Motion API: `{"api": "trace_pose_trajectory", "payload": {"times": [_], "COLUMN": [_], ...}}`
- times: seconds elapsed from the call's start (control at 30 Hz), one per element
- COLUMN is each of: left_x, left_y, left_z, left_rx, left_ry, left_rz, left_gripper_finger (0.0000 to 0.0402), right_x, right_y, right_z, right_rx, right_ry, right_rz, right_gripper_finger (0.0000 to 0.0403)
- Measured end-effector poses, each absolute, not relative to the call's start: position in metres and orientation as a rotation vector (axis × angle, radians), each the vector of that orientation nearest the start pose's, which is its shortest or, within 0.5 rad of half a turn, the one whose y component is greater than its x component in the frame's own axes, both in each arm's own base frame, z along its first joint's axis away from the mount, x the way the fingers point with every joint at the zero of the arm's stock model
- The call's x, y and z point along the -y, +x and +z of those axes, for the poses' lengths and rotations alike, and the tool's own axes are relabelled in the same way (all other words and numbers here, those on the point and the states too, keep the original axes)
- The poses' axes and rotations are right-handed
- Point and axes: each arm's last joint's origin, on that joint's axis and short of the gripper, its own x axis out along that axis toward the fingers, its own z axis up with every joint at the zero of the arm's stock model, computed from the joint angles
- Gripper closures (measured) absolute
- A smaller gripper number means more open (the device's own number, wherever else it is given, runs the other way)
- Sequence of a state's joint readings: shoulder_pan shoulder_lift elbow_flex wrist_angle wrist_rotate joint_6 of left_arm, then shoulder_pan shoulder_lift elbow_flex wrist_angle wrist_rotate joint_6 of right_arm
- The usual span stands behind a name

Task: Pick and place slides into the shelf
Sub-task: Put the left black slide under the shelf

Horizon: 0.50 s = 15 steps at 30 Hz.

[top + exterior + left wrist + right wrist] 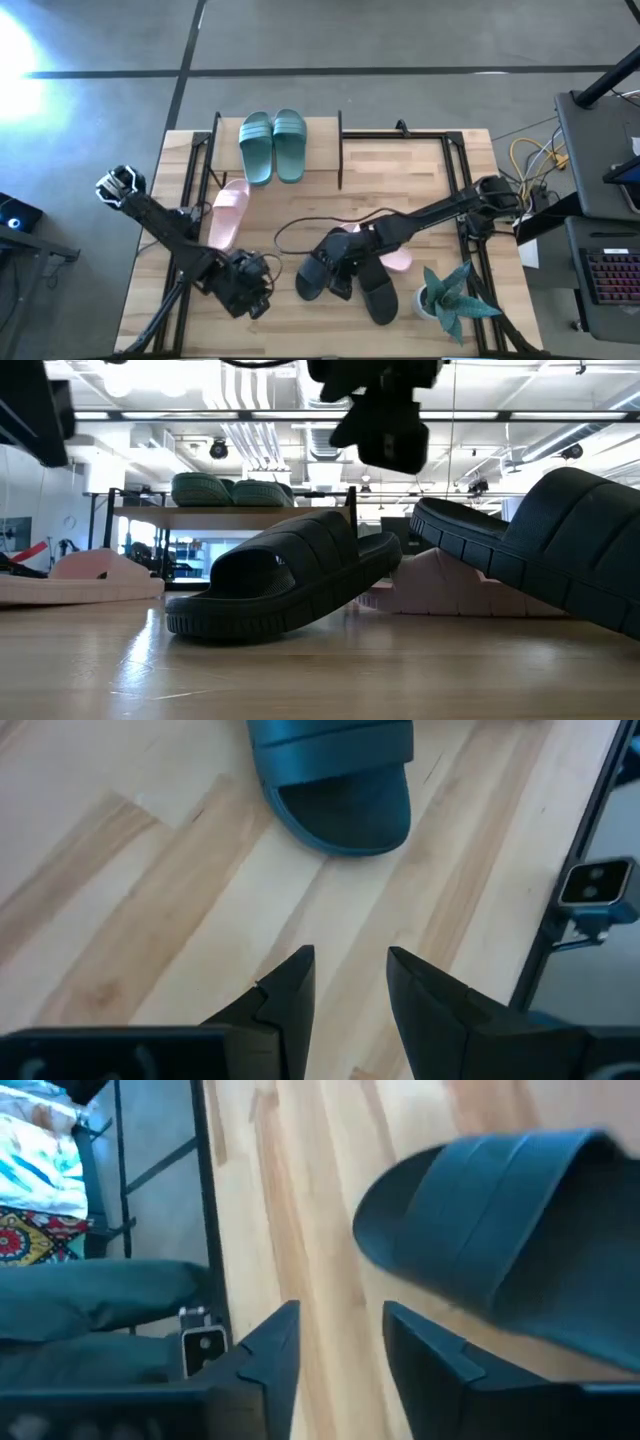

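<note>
Right pincer (322,272), fingers apart and holding nothing, hovers over black slides (345,275); green slides (272,142) sit atop the shelf (320,158).

Both arms are dark, near-black all over, built from slim tube links with bulkier blocks at the joints. The left arm (170,232) carries a pale, whitish cluster at its far-left shoulder end. The right arm (430,215) has a chunky dark housing at its far-right base, and a thin black cable loops out from near its wrist across the counter (420,170). The left pincer (350,982) has two matte dark fingers tapering to angular, wedge-shaped tips. The right pincer (340,1340) has the same dark, blocky fingers with stepped edges.
</note>
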<state>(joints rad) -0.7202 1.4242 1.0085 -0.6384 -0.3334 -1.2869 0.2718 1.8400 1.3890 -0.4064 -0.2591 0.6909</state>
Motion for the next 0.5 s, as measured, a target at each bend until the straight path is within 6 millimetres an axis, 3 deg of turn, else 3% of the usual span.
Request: {"api": "trace_pose_trajectory", "payload": {"times": [0.27, 0.5], "left_x": [0.189, 0.191], "left_y": [0.199, 0.189], "left_z": [0.236, 0.234], "left_rx": [-0.937, -0.958], "left_ry": [-0.704, -0.69], "left_rz": [0.315, 0.357], "left_gripper_finger": [0.029, 0.029], "right_x": [-0.084, -0.075], "right_y": [0.394, 0.405], "right_z": [0.215, 0.188], "right_rx": [-1.03, -1.096], "right_ry": [0.659, 0.735], "right_rz": [0.104, 0.136], "right_gripper_finger": [0.0229, 0.0225]}}
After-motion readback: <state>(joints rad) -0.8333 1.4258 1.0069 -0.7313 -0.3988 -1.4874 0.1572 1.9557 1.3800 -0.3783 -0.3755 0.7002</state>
